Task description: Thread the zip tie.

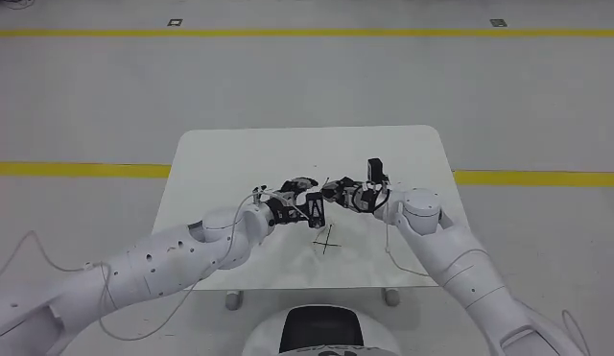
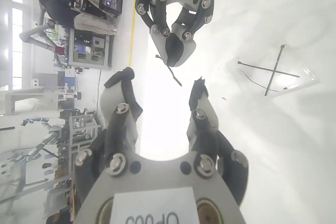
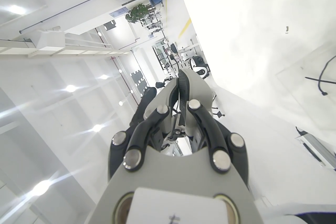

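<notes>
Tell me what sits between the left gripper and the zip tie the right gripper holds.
Nothing: in the left wrist view, the zip tie pinched by the right gripper points toward the open left gripper with only bare air between.

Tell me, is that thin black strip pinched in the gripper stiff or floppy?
Probably springy rather than floppy: the zip tie sticks out of the shut right gripper almost straight, unsupported. It looks very thin, so likely light. The spare ties on the table lie flat, so rolling seems unlikely.
</notes>
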{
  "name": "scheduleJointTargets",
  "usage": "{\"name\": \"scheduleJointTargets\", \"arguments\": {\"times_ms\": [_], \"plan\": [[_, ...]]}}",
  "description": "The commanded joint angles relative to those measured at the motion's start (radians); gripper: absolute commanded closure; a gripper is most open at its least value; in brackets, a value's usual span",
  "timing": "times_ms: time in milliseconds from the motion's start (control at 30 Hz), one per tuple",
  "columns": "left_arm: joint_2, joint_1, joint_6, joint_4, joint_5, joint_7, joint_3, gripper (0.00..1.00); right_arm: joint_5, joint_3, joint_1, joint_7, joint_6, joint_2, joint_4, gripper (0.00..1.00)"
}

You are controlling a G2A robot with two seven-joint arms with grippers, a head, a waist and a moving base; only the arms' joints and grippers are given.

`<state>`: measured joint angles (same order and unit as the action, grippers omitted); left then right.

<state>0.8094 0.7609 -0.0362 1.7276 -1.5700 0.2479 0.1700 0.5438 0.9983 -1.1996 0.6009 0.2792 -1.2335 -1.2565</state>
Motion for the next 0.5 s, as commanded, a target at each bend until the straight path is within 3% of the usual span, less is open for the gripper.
{"name": "scheduleJointTargets", "arguments": {"times_ms": [0,367,467], "plan": [[0.000,-0.001,-0.004,0.000,0.000,0.001,0.000,0.73,0.002,-0.002,0.002,-0.001,0.000,-0.002,0.002,1.00],[0.004,0.000,-0.023,0.002,0.000,-0.008,0.000,0.73,0.014,-0.020,0.022,-0.004,-0.004,-0.014,0.015,1.00],[0.006,-0.001,-0.026,0.001,0.000,-0.010,0.000,0.79,0.015,-0.024,0.028,-0.001,-0.005,-0.017,0.021,1.00]]}}
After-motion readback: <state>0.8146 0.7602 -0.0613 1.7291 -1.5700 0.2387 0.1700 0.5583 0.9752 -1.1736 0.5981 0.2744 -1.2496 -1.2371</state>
